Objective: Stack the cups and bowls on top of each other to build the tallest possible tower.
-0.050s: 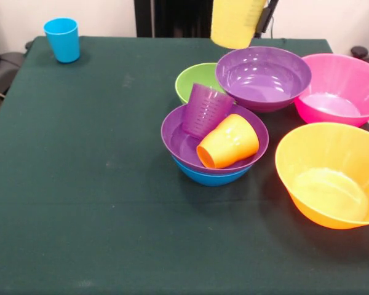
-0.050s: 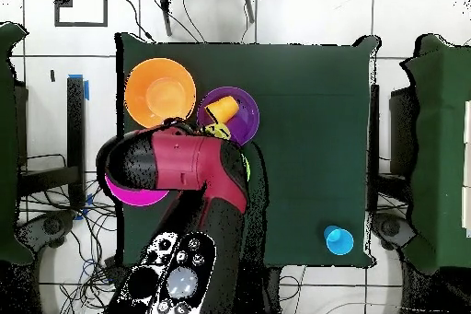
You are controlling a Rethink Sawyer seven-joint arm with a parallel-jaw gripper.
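Observation:
A yellow cup [image 1: 237, 23] hangs in the air at the top of the front view, above the far rim of a purple bowl [image 1: 263, 77]. My gripper holds it, and one dark finger shows at the cup's right side. In the overhead view the arm [image 2: 184, 163] covers that spot. The tower is a blue bowl [image 1: 212, 177] with a second purple bowl [image 1: 175, 138] nested in it. Inside lie a leaning purple cup [image 1: 206, 109] and an orange cup [image 1: 229, 141] on its side. A blue cup [image 1: 62, 39] stands alone at the far left corner.
A green bowl [image 1: 194, 78] sits behind the tower, partly under the far purple bowl. A pink bowl [image 1: 341, 86] stands at the right and a large orange bowl [image 1: 332, 175] in front of it. The green tablecloth [image 1: 80, 184] spreads to the left.

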